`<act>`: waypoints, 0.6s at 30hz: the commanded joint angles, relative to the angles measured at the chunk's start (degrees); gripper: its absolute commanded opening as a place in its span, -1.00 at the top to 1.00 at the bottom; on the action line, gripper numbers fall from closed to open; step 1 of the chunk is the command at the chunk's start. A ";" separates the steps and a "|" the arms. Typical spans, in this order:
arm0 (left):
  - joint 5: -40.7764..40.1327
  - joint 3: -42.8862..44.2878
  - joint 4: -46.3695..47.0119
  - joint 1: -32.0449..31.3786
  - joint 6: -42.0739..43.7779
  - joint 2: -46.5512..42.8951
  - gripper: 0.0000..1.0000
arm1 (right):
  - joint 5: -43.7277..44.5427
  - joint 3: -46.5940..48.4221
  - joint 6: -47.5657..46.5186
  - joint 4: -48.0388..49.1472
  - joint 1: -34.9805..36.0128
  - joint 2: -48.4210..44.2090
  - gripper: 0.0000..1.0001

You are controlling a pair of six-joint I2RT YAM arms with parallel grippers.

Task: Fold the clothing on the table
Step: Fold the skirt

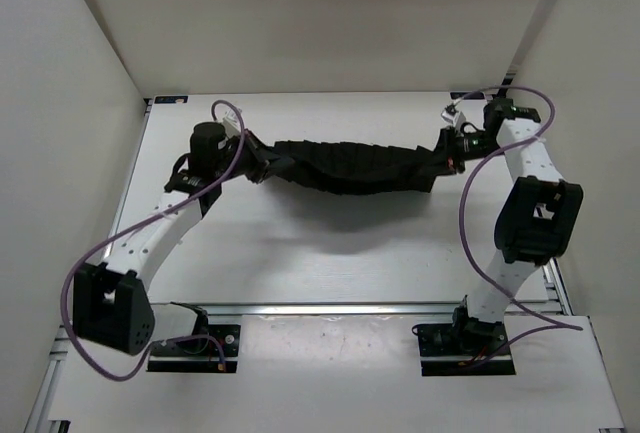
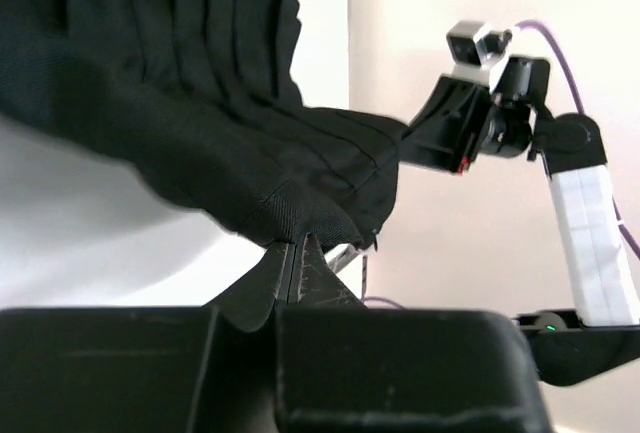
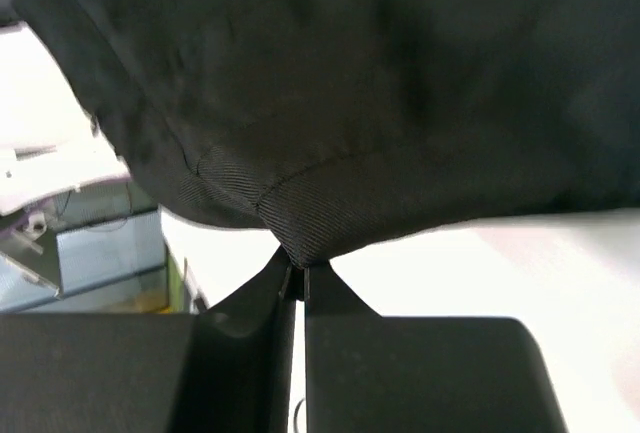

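The clothing (image 1: 355, 166), a black pleated garment, hangs stretched in a sagging band above the white table (image 1: 300, 253), casting a shadow below it. My left gripper (image 1: 268, 164) is shut on its left end, and my right gripper (image 1: 447, 153) is shut on its right end. In the left wrist view the jaws pinch a fold of the clothing (image 2: 250, 133) at the left gripper (image 2: 296, 241), with the right arm (image 2: 480, 123) beyond. The right wrist view shows the right gripper (image 3: 299, 265) clamping a hem of the clothing (image 3: 380, 83).
White walls (image 1: 70, 73) enclose the table on the left, back and right. A metal rail (image 1: 330, 308) runs across the near side by the arm bases. Purple cables (image 1: 470, 223) loop beside each arm.
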 commanded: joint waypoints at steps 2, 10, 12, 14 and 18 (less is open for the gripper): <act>1.13 16.39 4.70 1.04 3.15 16.55 1.00 | -4.14 21.32 9.46 5.98 0.19 12.88 1.00; 1.52 62.33 -6.74 5.53 6.85 54.99 -0.97 | 15.99 28.56 14.97 15.40 -0.14 20.59 -0.99; -2.44 51.36 1.30 6.23 7.84 48.58 -0.97 | 15.56 24.06 14.26 16.46 -3.22 17.95 -0.98; -1.86 37.67 11.52 8.32 5.47 43.29 -0.97 | 15.82 23.77 12.68 15.68 -6.03 17.59 -0.98; -2.90 42.32 -3.27 5.98 20.96 43.17 -0.98 | 18.80 28.76 7.41 14.18 -8.15 19.17 -0.98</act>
